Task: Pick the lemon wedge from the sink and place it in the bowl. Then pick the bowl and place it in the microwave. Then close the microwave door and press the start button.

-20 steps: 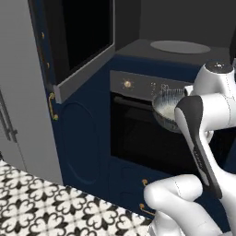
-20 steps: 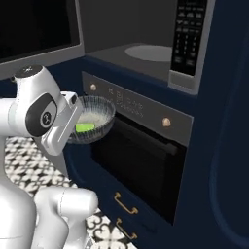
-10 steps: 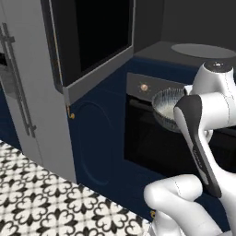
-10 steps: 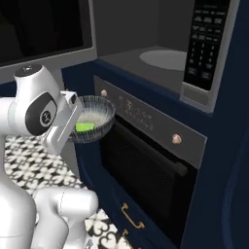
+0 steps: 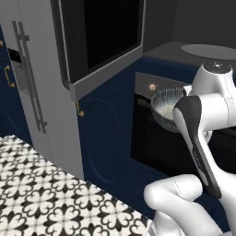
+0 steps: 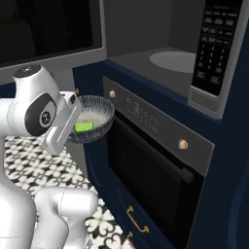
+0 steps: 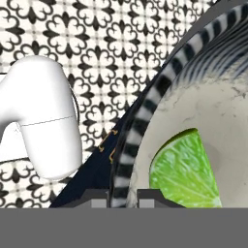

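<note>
Rolling closer, the base brings the open grey-framed microwave door larger at left; the gripper clamps the ribbed grey bowl by its rim, yellow-green lemon wedge inside; microwave cavity lies right, above the black oven, insertion next.

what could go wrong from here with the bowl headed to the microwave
The gripper pinches only the rim of the ribbed grey bowl, so it might tip or slip. The loose yellow-green lemon wedge could then slide out. The bowl hangs below the grey-framed microwave cavity, beside the black oven, which it may clip when lifted.
</note>
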